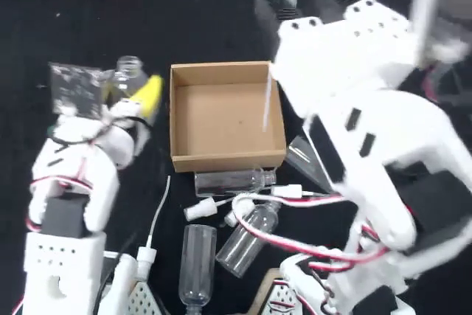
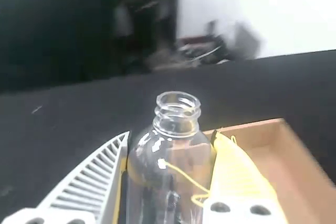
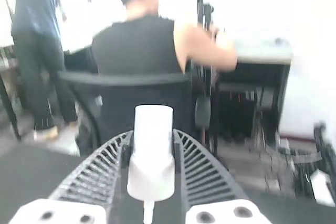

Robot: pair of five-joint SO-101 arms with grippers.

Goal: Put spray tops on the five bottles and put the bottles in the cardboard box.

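Right arm's jaws (image 3: 151, 135) sit closest to my lens, clamped tight around a white plastic spray top (image 3: 152, 153) with its head up. From above I can see its thin white dip tube (image 1: 265, 105) hanging straight down over the open brown cardboard box (image 1: 228, 160) in the middle of the black counter (image 1: 88, 20).

Over to the other side. The left jaws (image 2: 172, 141) are pinched on a clear plastic bottle (image 2: 177, 111), which stands upright with its mouth open. It is just outside the box's left wall, toward the counter's left edge.

So both long axes are vertical, tube and neck parallel but well apart, with most of the box between them. The bottle's mouth lies toward the left edge from the tube tip. I reckon the right arm has to carry the top across before any lowering.

Spare clear bottles (image 1: 249, 237) and loose white spray tops (image 1: 200, 209) lie between the box and the near edge.
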